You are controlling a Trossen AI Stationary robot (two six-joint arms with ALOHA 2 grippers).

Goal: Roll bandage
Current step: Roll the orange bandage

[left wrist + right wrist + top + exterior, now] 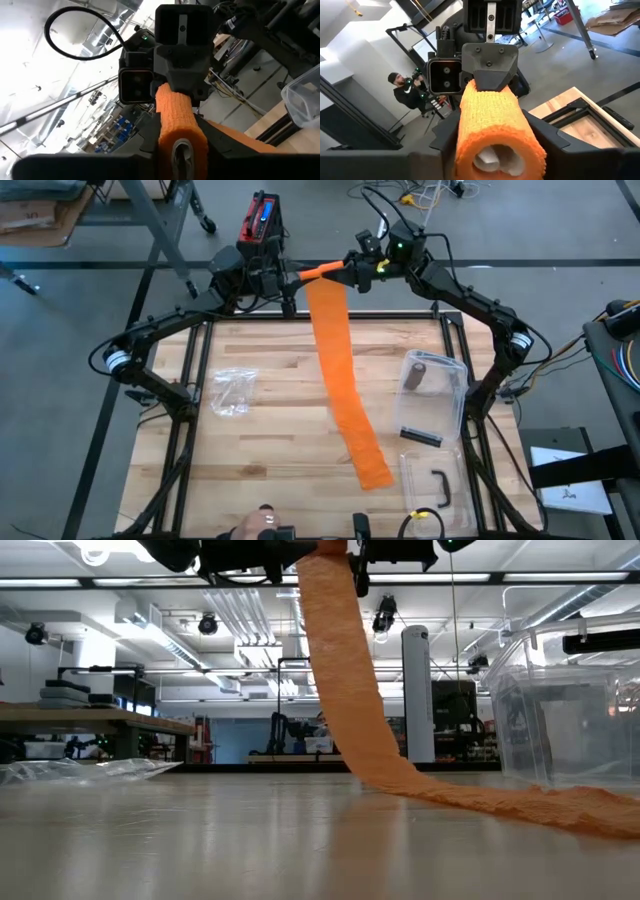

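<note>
Both arms are meeting high over the far edge of the bench [250,370], the left claw [285,280] and right claw [350,268] each pinching one end of the bandage [340,360] roll so its loose tail is hanging down onto the wood for winding.

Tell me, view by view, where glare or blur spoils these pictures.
Low view: ceiling strip lights glare; the near table is soft. Left wrist view: bright washed-out ceiling behind the orange bandage. Right wrist view: the roll's near end blurs. High view: even light, no glare on the clear box.
</note>
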